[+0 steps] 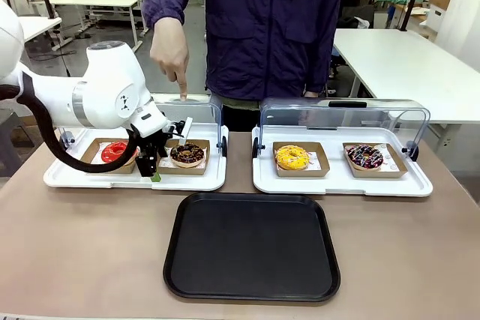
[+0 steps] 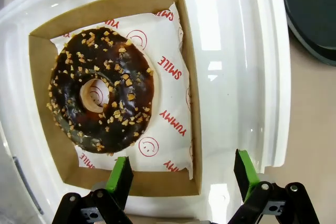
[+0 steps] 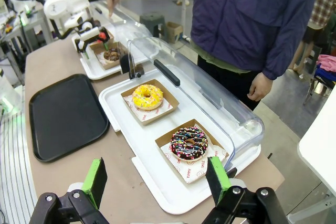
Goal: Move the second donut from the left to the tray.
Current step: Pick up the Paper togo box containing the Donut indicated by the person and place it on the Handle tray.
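Closing in on the pick-up, the left gripper (image 2: 181, 170) is hovering low over the near edge of the cardboard holder (image 2: 38, 114) that is carrying the second donut from the left (image 2: 100, 95). The donut is sitting in the left white display tray (image 2: 236, 77), under the person's pointing hand (image 1: 171, 50), so the grasp looks like the step in hand and nothing is being lifted yet. The left gripper's jaws are standing spread and are pinching nothing. One green pad is overlapping the holder's near wall, while the other is hanging over bare white plastic just beside the holder's corner. By my reading, the next move is calling for a shift so the pads are bracketing the holder wall or the donut itself, then a squeeze, a lift and a carry to the tray (image 1: 251, 249), which is lying just in front of the display trays. The right gripper (image 3: 156, 176) is hanging spread too, gripping nothing.
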### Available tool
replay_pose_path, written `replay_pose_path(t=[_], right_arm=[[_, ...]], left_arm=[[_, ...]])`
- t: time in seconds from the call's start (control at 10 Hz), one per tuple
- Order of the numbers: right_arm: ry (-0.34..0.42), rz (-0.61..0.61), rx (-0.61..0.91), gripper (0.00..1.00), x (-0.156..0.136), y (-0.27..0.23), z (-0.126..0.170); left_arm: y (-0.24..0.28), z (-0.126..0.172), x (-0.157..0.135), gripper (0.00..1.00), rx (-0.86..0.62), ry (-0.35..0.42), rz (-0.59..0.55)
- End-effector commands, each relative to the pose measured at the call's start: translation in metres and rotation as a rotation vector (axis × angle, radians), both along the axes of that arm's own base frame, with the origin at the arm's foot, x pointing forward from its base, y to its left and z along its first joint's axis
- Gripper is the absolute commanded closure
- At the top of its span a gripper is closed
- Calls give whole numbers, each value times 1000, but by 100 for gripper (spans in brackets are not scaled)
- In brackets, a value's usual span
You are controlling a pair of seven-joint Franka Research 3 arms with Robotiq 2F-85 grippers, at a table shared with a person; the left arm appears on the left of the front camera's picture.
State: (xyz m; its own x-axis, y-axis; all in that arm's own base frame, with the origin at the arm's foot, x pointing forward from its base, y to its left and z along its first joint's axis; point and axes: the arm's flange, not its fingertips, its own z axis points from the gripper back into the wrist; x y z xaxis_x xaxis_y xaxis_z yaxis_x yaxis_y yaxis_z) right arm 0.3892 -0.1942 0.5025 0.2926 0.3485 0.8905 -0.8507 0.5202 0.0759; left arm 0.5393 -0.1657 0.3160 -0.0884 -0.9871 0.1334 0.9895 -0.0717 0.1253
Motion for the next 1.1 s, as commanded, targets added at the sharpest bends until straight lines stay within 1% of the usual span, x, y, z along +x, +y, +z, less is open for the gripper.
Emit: replay_pose_path(t=[0.0,0.3,0.4,0.5,0.6,0.7,0.8,1.0], right_arm=[[-17,4,9,0,2,1,1],[-17,4,9,0,2,1,1],[-17,4,9,0,2,1,1],[-17,4,9,0,2,1,1],[-17,4,9,0,2,1,1],[-17,4,9,0,2,1,1],[-17,4,9,0,2,1,1],[-17,4,9,0,2,1,1]], left_arm=[[-3,1,7,0,9,6,13],[-5,0,11,0,8,15,19],[-6,1,11,60,4,20,22],[-7,1,10,60,3,25,20],[-7,2,10,100,10,28,17],[-7,2,10,65,14,35,16],[-7,2,10,100,17,45,15],[-7,2,8,100,19,59,16]])
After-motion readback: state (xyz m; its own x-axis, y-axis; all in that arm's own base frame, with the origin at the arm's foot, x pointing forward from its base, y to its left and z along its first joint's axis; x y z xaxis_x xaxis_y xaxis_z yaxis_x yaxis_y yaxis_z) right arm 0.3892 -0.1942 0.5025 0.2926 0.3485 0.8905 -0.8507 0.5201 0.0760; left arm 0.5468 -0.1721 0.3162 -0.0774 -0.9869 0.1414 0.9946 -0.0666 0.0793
